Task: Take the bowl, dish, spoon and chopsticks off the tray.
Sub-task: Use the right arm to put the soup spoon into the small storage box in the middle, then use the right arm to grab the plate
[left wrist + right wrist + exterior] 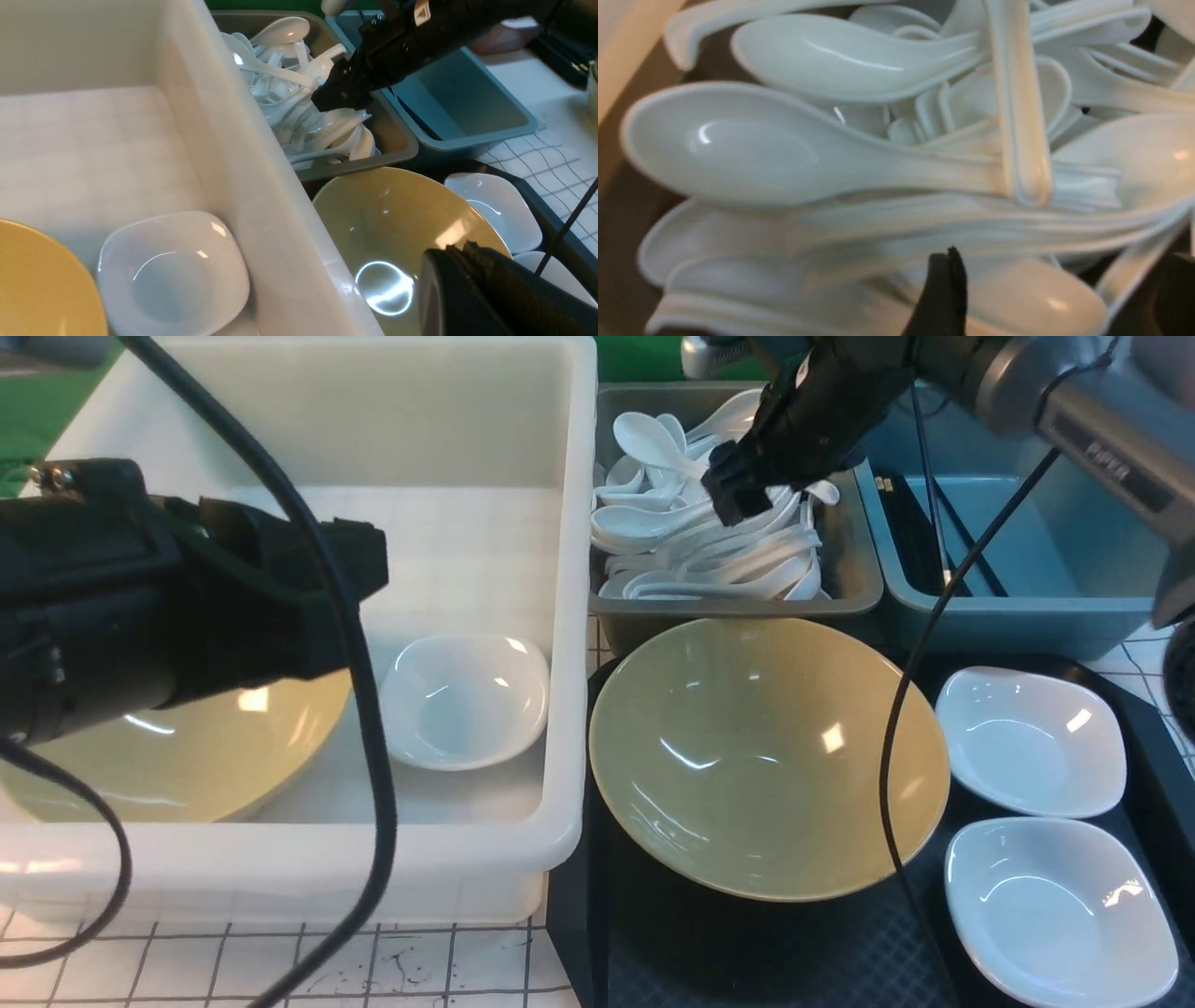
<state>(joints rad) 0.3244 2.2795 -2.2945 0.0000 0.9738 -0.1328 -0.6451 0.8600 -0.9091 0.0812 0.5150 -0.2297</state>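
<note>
Lying nearest, tray (pixel 747 961): black, diamond-textured, near right, just beside white tub.
Near dish (pixel 1060 910): white, on tray at its near right part.
Bowl (pixel 766 756): olive-yellow, upright on tray's left part, left of both dishes, far rim close to grey bin.
Far dish (pixel 1032 742): white, on tray just beyond near dish, right of bowl.
White tub (pixel 280 873): left side, holding second bowl (pixel 187 756) and tub dish (pixel 467 700) side by side.
Left gripper (pixel 359 579): over white tub above second bowl, closed, gripping nothing.
Grey bin (pixel 845 588): beyond bowl, between white tub and blue bin.
Spoons (pixel 691 541): white heap in grey bin; cannot tell task's spoon from the rest.
Right gripper (pixel 738 499): low over spoons, fingers spread apart, gripping nothing.
Blue bin (pixel 1027 607): far right, beyond tray.
Chopsticks (pixel 910 537): thin black sticks inside blue bin, along its left wall.
</note>
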